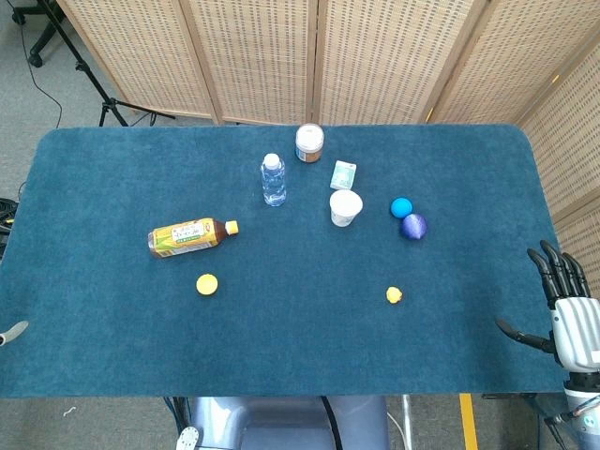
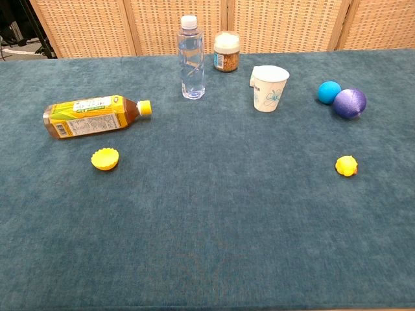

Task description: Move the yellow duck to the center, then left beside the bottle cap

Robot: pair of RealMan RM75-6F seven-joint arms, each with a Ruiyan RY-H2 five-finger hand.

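A small yellow duck (image 1: 395, 295) (image 2: 346, 166) sits on the blue table cloth toward the right front. The yellow bottle cap (image 1: 206, 284) (image 2: 104, 159) lies open side up at the left front, just below a tea bottle. In the head view my right hand (image 1: 565, 300) hovers at the table's right edge, well right of the duck, fingers spread and holding nothing. Only a small tip of my left hand (image 1: 11, 332) shows at the left edge, too little to tell its state. The chest view shows neither hand.
A tea bottle (image 1: 190, 236) (image 2: 93, 115) lies on its side at the left. A water bottle (image 1: 273, 180), a jar (image 1: 309, 143), a small box (image 1: 343, 174) and a paper cup (image 1: 345, 208) stand behind the center. Blue ball (image 1: 401, 207) and purple ball (image 1: 413, 226) lie behind the duck.
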